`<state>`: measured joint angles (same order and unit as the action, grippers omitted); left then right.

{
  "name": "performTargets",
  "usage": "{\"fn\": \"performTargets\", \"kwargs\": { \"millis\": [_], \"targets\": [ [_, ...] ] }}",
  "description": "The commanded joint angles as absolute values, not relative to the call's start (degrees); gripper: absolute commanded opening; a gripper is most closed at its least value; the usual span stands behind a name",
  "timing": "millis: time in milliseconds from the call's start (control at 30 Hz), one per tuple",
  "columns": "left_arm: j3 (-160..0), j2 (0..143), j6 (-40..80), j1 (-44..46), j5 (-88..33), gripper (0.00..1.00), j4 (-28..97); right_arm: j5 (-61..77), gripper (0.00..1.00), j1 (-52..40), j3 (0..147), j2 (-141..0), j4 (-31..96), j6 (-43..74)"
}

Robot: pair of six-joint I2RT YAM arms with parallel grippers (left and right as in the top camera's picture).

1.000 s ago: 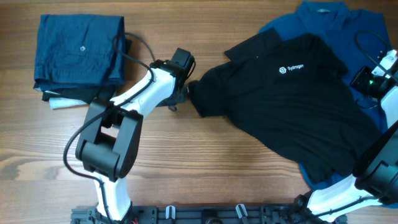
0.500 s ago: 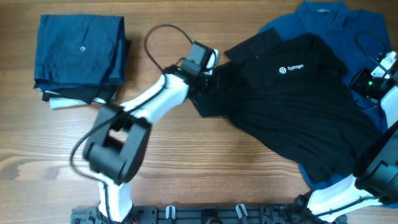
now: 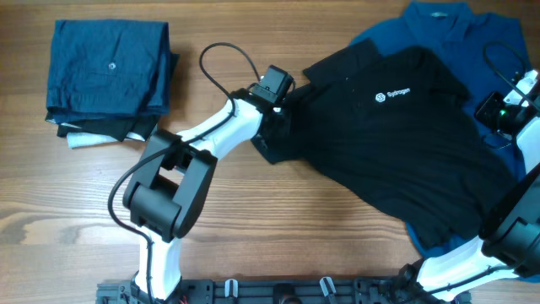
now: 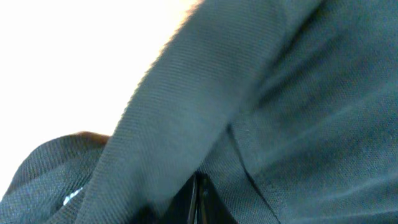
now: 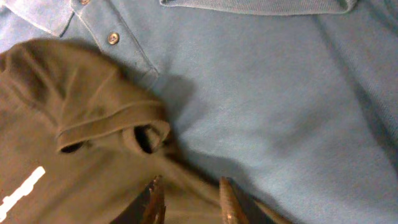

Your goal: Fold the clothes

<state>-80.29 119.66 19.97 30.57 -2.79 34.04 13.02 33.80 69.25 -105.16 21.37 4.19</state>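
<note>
Our left claw (image 3: 277, 114) is pinched tight on the black shirt (image 3: 396, 143), gripping the sleeve (image 3: 283, 145) at the shirt's left end, near the middle of the table (image 3: 278, 228). From the left wrist we see this claw (image 4: 198, 200) only as a dark sliver at the bottom edge. Its fingers are pressed together, and black cloth drapes over them and fills most of the view. The upper left corner there is blown out white.

Our right claw (image 5: 189, 185) stands narrowly parted, with a small gap between its two fingertips (image 5: 155, 196), and we see nothing held in it. It hovers low where the black shirt's other sleeve (image 5: 106, 127) lies on the blue shirt (image 5: 280, 93).

The black shirt lies spread front up, its white logo (image 3: 394, 95) showing, slanting from the upper middle of the table toward the lower right. It rests on top of the blue shirt, which shows past it at the top right, along the right edge and at the lower right. From the right wrist we see the blue shirt's collar (image 5: 255, 5) and a button (image 5: 112, 38).

A folded stack (image 3: 105, 72) sits at the table's far left, well apart from the black shirt. It has a blue piece on top, with dark and white edges peeking out below.

A cable (image 3: 221, 55) loops above the left arm.
</note>
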Motion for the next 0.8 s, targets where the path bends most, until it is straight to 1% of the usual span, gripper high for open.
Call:
{"fn": "performTargets", "kwargs": {
  "millis": [0,33,67,200,233,267,300,367,400,433,467,600,767],
  "targets": [
    [-77.8,121.99,21.91,25.06,3.75,0.04,40.29,12.49,0.52,33.63,69.69,-106.67,19.99,4.56],
    [-77.8,121.99,21.91,24.12,3.75,0.04,41.17,12.51,0.59,33.63,69.69,-106.67,19.42,4.69],
    [-77.8,121.99,21.91,22.74,3.75,0.04,42.24,12.78,0.62,33.61,69.69,-106.67,19.16,5.28],
    [-77.8,121.99,21.91,18.0,3.6,0.04,45.06,12.91,0.64,33.61,69.69,-106.67,20.03,6.42],
    [-77.8,121.99,21.91,17.06,3.46,0.04,45.36,12.91,0.6,33.63,69.67,-106.67,20.23,6.39],
    [-77.8,121.99,21.89,16.4,3.03,0.04,45.5,12.91,0.51,33.63,69.63,-106.74,20.49,6.39],
    [-77.8,121.99,21.91,16.01,2.17,0.04,45.47,12.88,0.34,33.61,69.63,-106.89,20.99,6.37],
    [-77.8,121.99,21.91,15.97,1.52,0.04,45.04,12.91,0.19,33.61,69.63,-107.79,21.91,6.42],
    [-77.8,121.99,21.91,16.23,1.54,0.04,44.58,13.19,0.09,33.61,69.63,-109.23,22.81,6.35],
    [-77.8,121.99,21.91,16.38,1.54,0.04,44.4,13.8,0.06,33.61,69.63,-110.0,23.09,6.24],
    [-77.8,121.99,21.91,16.53,1.54,0.04,44.34,14.28,0.04,33.61,69.63,-111.07,23.35,6.15],
    [-77.8,121.99,21.91,16.99,1.54,0.04,43.99,13.54,0.04,33.61,69.63,-115.11,24.1,6.0],
    [-77.8,121.99,21.89,16.97,1.56,0.04,44.47,-1.89,0.04,34.09,69.67,-120.29,22.61,6.59]
  ]
}}
